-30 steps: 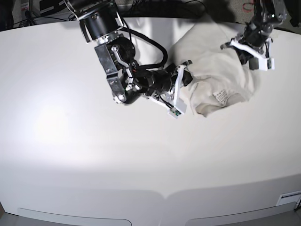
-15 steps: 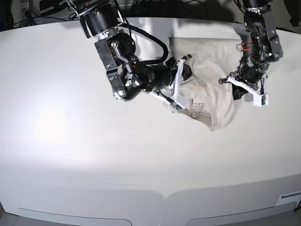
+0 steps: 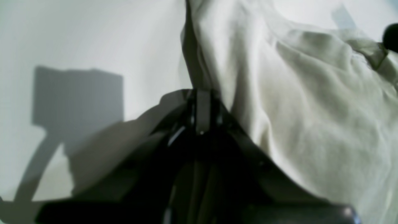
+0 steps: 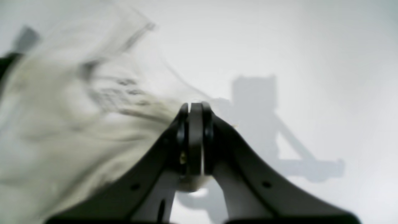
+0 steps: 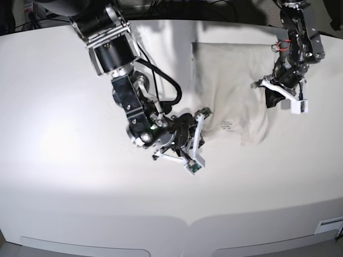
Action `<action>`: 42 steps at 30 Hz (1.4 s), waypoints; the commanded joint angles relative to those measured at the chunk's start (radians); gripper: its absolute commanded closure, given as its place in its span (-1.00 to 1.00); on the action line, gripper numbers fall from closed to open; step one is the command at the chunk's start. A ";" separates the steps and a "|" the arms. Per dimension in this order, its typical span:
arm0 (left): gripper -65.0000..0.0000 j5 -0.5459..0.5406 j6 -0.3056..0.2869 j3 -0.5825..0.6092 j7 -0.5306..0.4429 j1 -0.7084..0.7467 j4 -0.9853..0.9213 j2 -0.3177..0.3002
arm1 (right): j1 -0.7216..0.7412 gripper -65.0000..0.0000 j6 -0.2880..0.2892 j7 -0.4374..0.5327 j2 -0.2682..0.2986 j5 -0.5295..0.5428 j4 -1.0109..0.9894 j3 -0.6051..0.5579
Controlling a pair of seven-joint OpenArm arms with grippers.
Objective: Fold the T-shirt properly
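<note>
The pale beige T-shirt (image 5: 230,75) lies bunched and partly spread at the back right of the white table, its small dark printed label (image 5: 226,125) facing up near its front edge. My right gripper (image 5: 204,114) is shut on the shirt's front-left edge; in the right wrist view the closed tips (image 4: 195,109) meet blurred fabric (image 4: 62,133). My left gripper (image 5: 262,89) is shut on the shirt's right edge; in the left wrist view fabric (image 3: 311,109) rises from the closed tips (image 3: 202,93).
The white tabletop (image 5: 80,176) spreads to the left and front. The right arm's black body and cables (image 5: 139,115) lie over the table's middle. Dark clutter and cables (image 5: 177,8) sit beyond the back edge. A small white tag (image 5: 329,225) sits at the front right corner.
My right gripper has swung toward the front, while the shirt's label edge has stayed about where it was. The shirt now lies flatter and longer. My left gripper has held near the shirt's right edge.
</note>
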 commanded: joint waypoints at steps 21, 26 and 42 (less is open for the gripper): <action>1.00 -0.116 0.086 -0.003 -0.140 0.384 0.324 -0.246 | -0.092 1.00 -0.128 -0.363 0.269 0.272 0.499 0.198; 1.00 -0.117 0.085 -0.027 -0.141 0.468 0.353 -0.249 | -0.284 1.00 -0.127 -0.418 0.344 0.357 0.648 0.319; 1.00 -0.166 -0.039 -0.183 -0.149 0.746 0.357 -0.249 | -0.927 1.00 0.003 -0.599 0.355 0.660 1.009 0.760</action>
